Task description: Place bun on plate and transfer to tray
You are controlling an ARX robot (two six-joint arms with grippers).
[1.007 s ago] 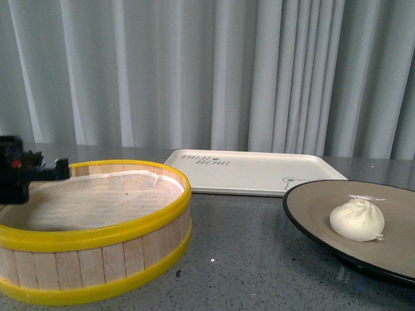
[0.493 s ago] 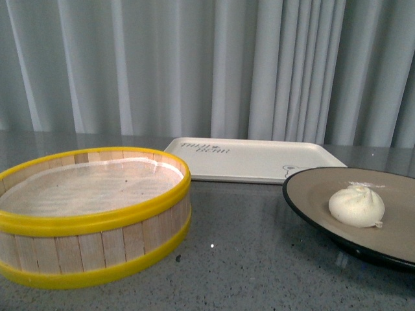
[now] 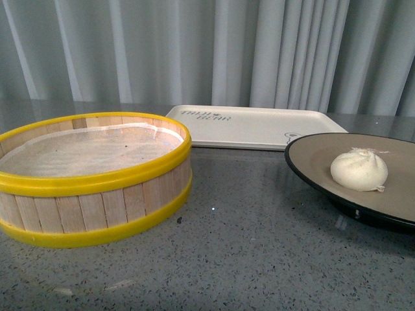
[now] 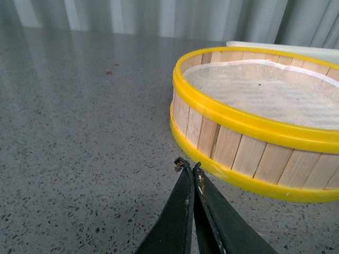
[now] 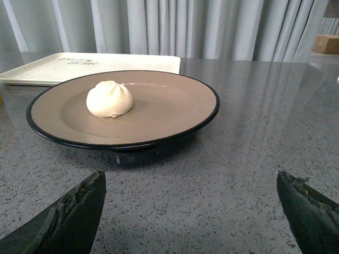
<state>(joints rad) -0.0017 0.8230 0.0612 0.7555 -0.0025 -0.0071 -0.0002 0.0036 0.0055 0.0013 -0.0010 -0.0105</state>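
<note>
Front view, surface: you are looking at a grey speckled bench, with a pale pleated curtain hanging behind its far edge.
Basket: a yellow-rimmed wooden steamer basket, lined with white cloth, stands toward the bench's left side.
Tray: the cream tray lies flat near the far edge.
Plate: the black-rimmed plate sits toward the right edge, just in front of the tray's right end.
Bun: the bun rests on the plate, pleats up.
Change: a second ago your left arm showed at the basket's left rim in the front view. Now no arm shows there, and the bun has stayed on the plate.
Left pincer: the left pincer is closed tip to tip on nothing, close to the basket's outer wall without touching it.
Right pincer: the right pincer is spread wide and holds nothing, low over the bench and apart from the plate.
</note>
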